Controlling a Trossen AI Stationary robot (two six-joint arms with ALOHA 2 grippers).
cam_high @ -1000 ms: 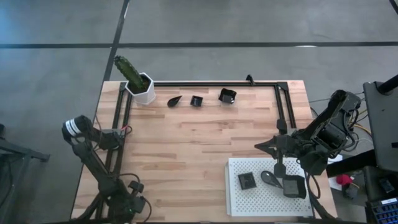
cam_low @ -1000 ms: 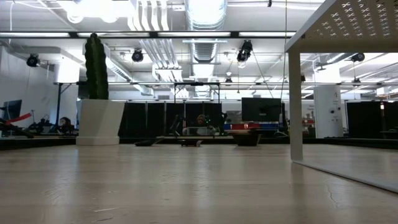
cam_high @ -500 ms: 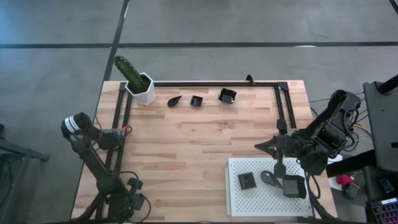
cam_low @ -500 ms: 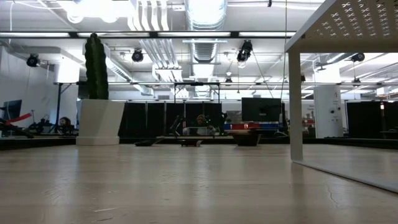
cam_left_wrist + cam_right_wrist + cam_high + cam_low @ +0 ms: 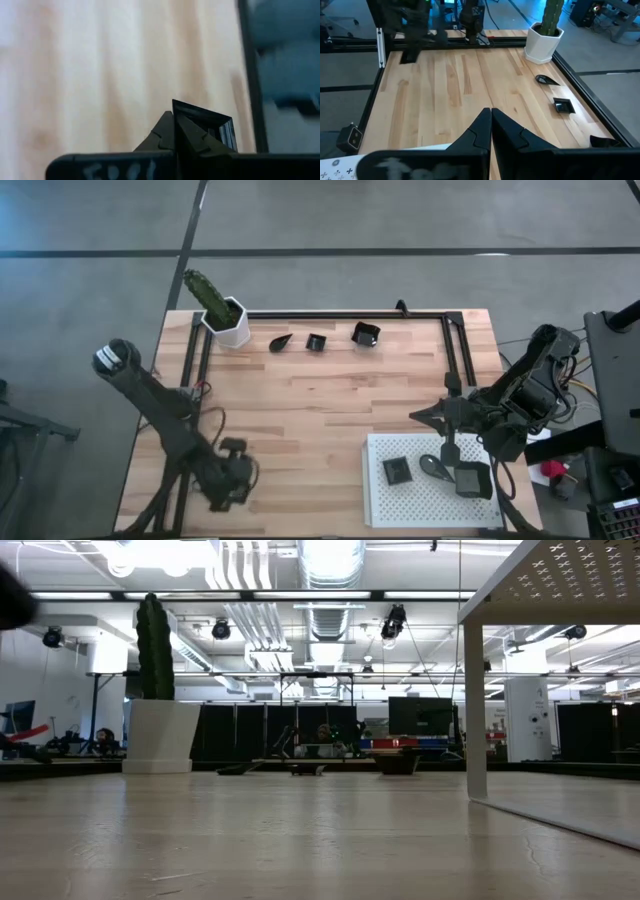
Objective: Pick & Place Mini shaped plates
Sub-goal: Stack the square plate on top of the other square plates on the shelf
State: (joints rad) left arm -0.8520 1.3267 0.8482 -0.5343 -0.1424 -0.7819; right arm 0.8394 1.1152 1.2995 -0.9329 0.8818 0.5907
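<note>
In the left wrist view a tiny dark square plate (image 5: 207,125) with a raised rim shows at the tips of my left gripper (image 5: 173,116), which is shut on it. That gripper (image 5: 230,480) hangs over the table's near left part. Three mini plates lie along the far rail: a teardrop one (image 5: 281,342) and two square ones (image 5: 316,342) (image 5: 366,334). Three more lie on the white perforated tray (image 5: 420,505). My right gripper (image 5: 420,416) hangs shut and empty by the tray's far left corner. My left gripper pinches the square plate by its rim at one corner (image 5: 176,107) between its two shut fingers. The fingers slant down from above. The plate sticks out to one side of the fingertips, tilted and clear of the table.
A white pot with a green cactus (image 5: 225,320) stands at the far left corner. A black rail frame (image 5: 340,314) runs along the far, left and right sides. The middle of the wooden table (image 5: 320,410) is bare.
My left gripper has risen from the table's near left corner and gone toward the far edge and a little to the right. Its arm has swung along with it. My right arm has kept still.
</note>
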